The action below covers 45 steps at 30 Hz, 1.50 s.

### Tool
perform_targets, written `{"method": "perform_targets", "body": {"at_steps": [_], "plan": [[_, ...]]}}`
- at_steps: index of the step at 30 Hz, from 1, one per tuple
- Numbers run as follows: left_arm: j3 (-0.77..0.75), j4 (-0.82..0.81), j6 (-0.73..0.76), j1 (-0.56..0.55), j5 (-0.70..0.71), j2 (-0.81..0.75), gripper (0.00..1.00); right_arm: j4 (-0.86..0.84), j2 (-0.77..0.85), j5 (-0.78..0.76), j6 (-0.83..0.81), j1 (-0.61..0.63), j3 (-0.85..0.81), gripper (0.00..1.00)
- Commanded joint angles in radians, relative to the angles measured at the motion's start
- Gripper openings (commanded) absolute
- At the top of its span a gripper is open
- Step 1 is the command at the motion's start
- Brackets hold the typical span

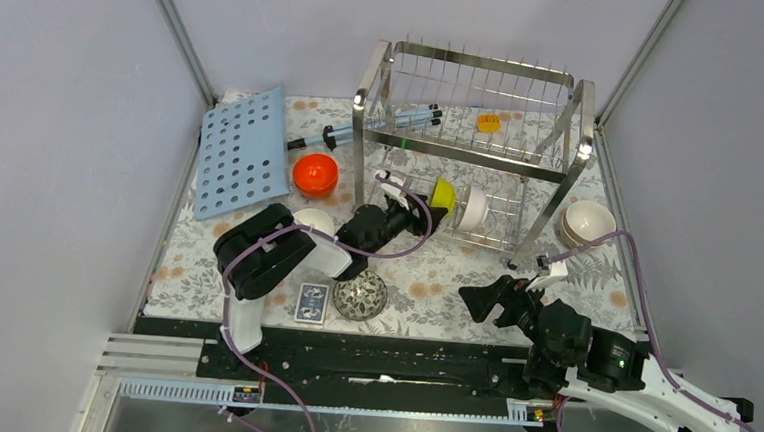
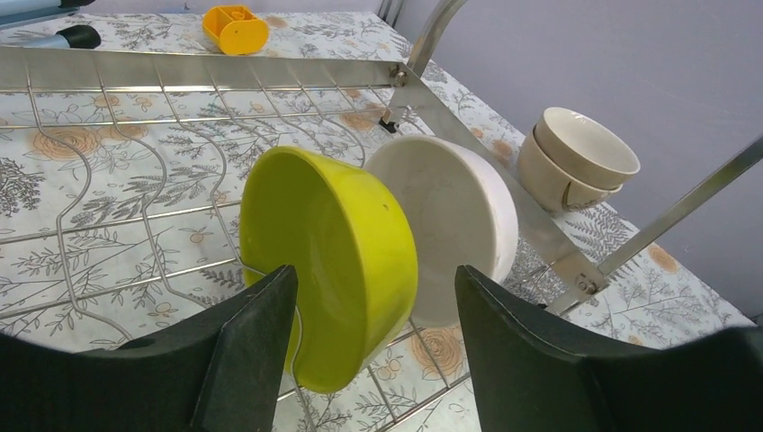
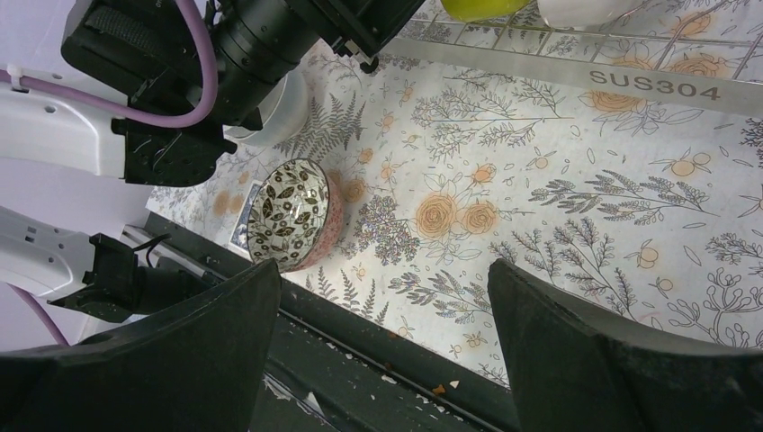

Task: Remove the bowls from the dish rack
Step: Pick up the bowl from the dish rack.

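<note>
Left gripper (image 2: 374, 270) straddles yellow bowl (image 2: 324, 243) in dish rack (image 1: 467, 152), jaws apart.
Right gripper (image 3: 382, 270) wide open above floral bench (image 3: 558, 207), near right.

Bright, even light is thrown from above, and only soft, short shadows are cast on the floral-patterned table (image 1: 434, 279). Small glints are seen on the shiny stainless-steel wire dish rack (image 1: 472, 153). Both wrist views are sharp, while the near black jaws are rendered dark and featureless
</note>
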State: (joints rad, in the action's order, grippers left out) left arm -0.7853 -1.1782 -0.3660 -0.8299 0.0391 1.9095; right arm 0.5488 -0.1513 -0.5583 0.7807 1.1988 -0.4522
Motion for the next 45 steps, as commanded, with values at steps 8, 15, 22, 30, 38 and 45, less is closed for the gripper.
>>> {"method": "perform_targets", "body": {"at_steps": [8,15,22,30,38,45], "plan": [[-0.022,-0.101,-0.023,0.037,-0.089,0.055,0.57,-0.009,0.001,-0.024,-0.008,0.004,0.003,0.91],[-0.033,-0.127,-0.037,0.040,-0.145,0.079,0.54,-0.006,0.002,-0.025,-0.003,0.003,0.005,0.91],[-0.052,-0.135,-0.047,0.040,-0.175,0.107,0.50,-0.003,0.002,-0.027,0.001,0.004,0.004,0.91],[-0.049,-0.177,-0.048,0.041,-0.191,0.115,0.21,-0.003,0.002,-0.026,0.000,0.004,0.006,0.91],[-0.043,-0.229,-0.056,0.044,-0.209,0.117,0.00,-0.003,0.002,-0.027,0.001,0.003,0.007,0.91],[-0.046,-0.319,-0.119,0.060,-0.247,0.115,0.00,-0.003,0.001,-0.027,0.003,0.004,0.008,0.91]]}}
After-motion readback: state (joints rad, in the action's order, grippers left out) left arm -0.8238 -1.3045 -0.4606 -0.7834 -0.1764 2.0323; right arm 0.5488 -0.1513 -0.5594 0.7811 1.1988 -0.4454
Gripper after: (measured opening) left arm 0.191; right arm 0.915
